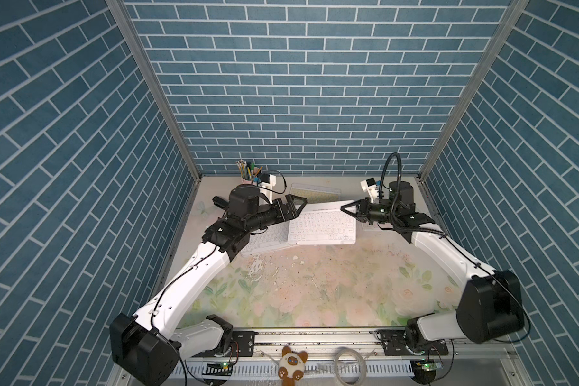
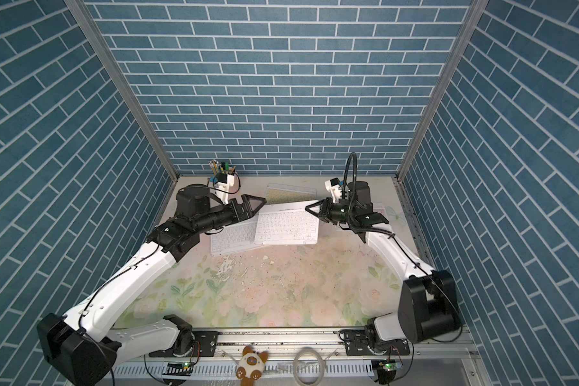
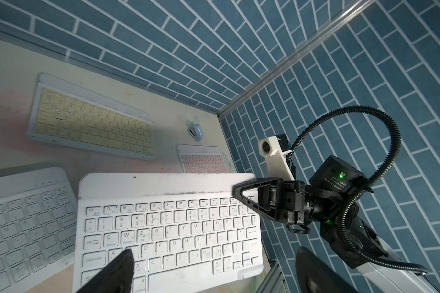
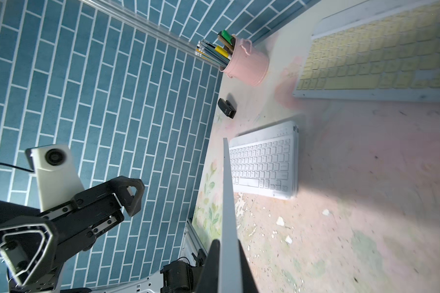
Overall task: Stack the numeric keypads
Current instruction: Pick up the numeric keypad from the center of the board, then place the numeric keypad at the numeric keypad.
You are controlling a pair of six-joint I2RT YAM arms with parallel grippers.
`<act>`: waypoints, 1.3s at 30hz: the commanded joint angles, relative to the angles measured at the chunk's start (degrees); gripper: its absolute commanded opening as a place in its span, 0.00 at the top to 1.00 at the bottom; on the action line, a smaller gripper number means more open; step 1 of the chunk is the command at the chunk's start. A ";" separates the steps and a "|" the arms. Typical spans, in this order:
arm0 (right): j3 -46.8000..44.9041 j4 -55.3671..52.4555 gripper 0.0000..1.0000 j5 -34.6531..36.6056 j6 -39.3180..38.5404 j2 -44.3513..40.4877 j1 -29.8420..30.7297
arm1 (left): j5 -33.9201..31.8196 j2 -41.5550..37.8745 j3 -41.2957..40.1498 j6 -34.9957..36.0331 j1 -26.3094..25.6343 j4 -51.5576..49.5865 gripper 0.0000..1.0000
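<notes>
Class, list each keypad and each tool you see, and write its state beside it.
held white keypad: off the table, gripped at one edge.
other white keypad: flat on the table.
yellow keypad: flat, unstacked.
pink keypad: flat, unstacked.
right tool: shut on the held white keypad.
left tool: open.

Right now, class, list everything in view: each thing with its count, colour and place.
held keypad: one, white, gripped mid-table
flat keypad: one, white, beside it, left side
yellow keypad: one, pale yellow, back wall
pink keypad: one, pink, right side
small stapler: one, light blue, back right corner
pencil cup: one, pink, back left corner
black stapler: one, black, near the cup
plush cat: one, cream-brown, front rail
clear ring: one, transparent, front rail
left pincer: one, black, open, by the held keypad's left end
right pincer: one, black, shut on held keypad's corner
</notes>
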 commanded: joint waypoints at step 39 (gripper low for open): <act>50.08 32.25 1.00 -16.79 18.55 64.08 14.79 | 8.28 0.63 -10.44 4.46 15.81 -4.60 0.00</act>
